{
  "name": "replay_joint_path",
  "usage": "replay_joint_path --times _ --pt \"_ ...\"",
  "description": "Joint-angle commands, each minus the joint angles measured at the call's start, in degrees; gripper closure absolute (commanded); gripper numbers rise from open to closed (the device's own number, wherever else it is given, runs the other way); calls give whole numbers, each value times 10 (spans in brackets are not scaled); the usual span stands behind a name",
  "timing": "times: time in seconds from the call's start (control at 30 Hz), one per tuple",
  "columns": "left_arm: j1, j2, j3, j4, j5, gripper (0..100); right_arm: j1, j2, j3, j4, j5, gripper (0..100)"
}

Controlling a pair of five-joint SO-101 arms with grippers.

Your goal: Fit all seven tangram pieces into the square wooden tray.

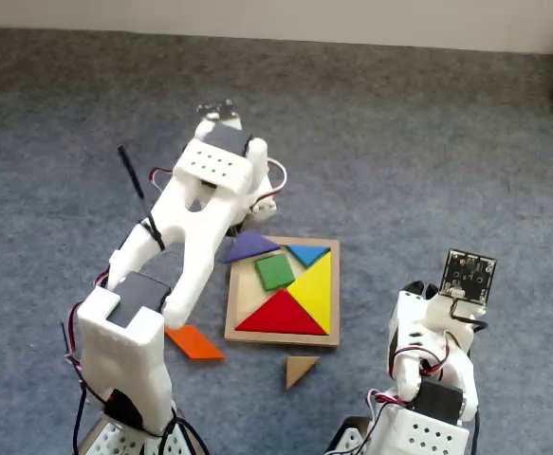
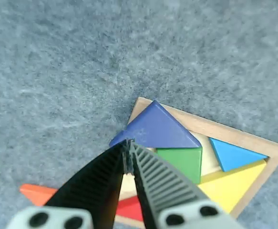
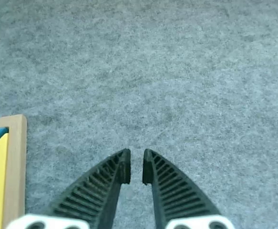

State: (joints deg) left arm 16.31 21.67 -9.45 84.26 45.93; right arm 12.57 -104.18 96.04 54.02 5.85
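The square wooden tray holds a green square, a light blue triangle, a yellow triangle and a red triangle. A dark blue triangle lies tilted over the tray's far left corner, partly on the rim. My left gripper is shut and empty, its tips at that triangle's outer corner. An orange parallelogram and a small tan triangle lie on the carpet outside the tray. My right gripper hovers over bare carpet right of the tray rim, fingers a narrow gap apart.
Grey carpet covers the whole work surface. The left arm stretches across the carpet left of the tray. The right arm is folded near the front right. A pale wall strip runs along the far edge.
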Motion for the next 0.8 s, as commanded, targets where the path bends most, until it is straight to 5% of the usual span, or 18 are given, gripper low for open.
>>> replay_joint_path --times 0.0,0.23,0.77 --pt "7 -4 37 -48 -7 994 3 -4 59 -3 -3 944" --pt "34 -4 114 -123 -6 995 3 -4 59 -3 -3 944" --pt "124 -9 147 -120 21 995 3 -4 59 -3 -3 944"
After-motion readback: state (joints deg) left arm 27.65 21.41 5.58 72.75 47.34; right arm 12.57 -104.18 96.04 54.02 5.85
